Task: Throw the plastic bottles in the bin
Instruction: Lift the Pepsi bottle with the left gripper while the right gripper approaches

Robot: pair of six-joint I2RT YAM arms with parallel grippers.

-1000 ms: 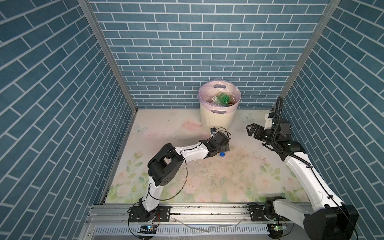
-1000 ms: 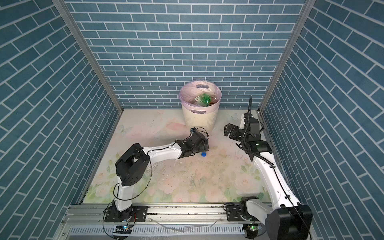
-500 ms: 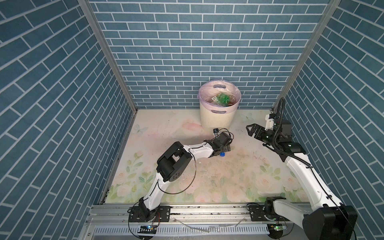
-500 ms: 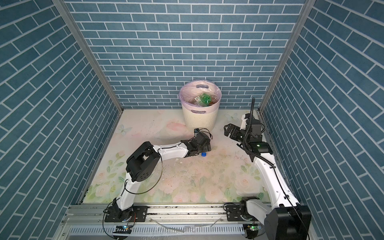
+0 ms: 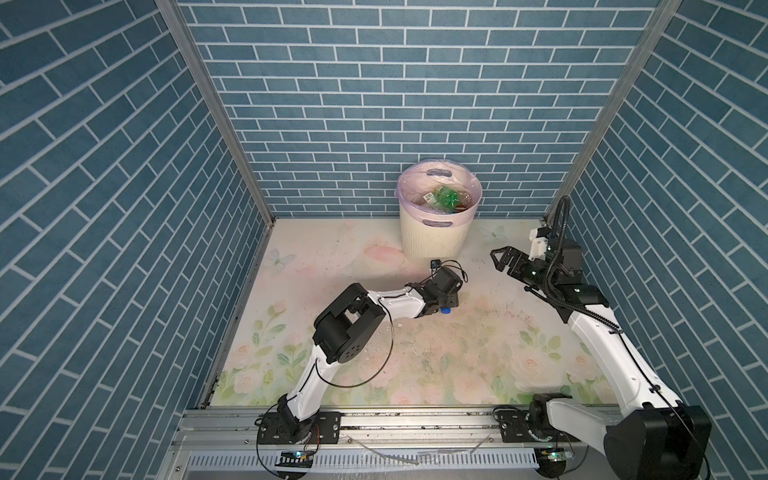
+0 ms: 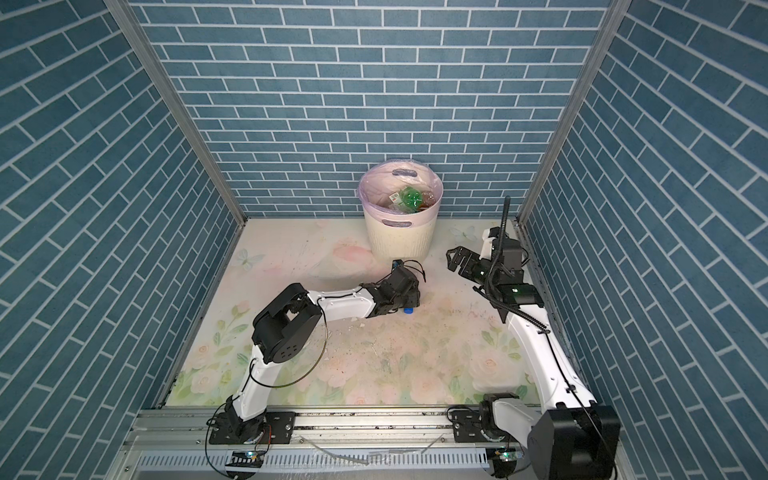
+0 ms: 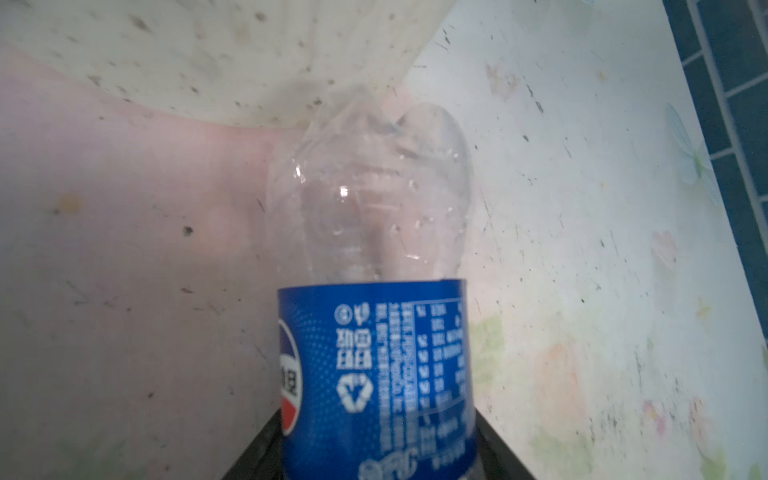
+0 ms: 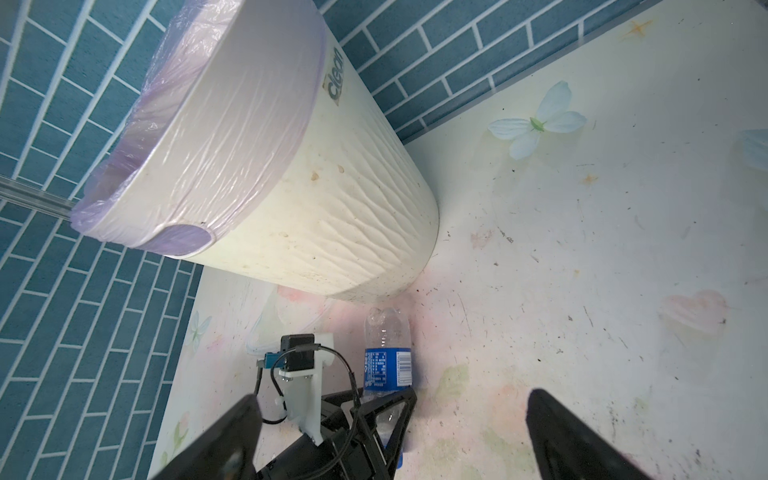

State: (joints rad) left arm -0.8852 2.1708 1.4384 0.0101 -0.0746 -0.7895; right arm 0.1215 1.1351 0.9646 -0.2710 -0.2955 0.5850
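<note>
A clear plastic bottle (image 7: 374,332) with a blue label lies on the floral floor just in front of the bin (image 5: 432,237), its base toward the bin wall (image 7: 208,62). My left gripper (image 5: 451,299) is closing on it, one black jaw at each side of the label. In both top views only the blue cap (image 6: 408,310) shows under the gripper. The right wrist view shows the bottle (image 8: 387,353) between the left fingers (image 8: 399,411). My right gripper (image 5: 500,259) hangs open and empty above the floor, right of the bin. A green bottle (image 5: 449,197) and others lie inside the bin.
The bin (image 6: 401,239) stands against the back brick wall, lined with a lilac bag (image 8: 137,124). Blue brick walls close in three sides. The right arm's base and cable sit close to the right wall (image 5: 623,249). The floor mat (image 5: 436,357) is scuffed and speckled.
My left gripper is closing from wide open onto the blue-label bottle, and the left elbow has swung toward the middle. The right arm has hardly moved.
</note>
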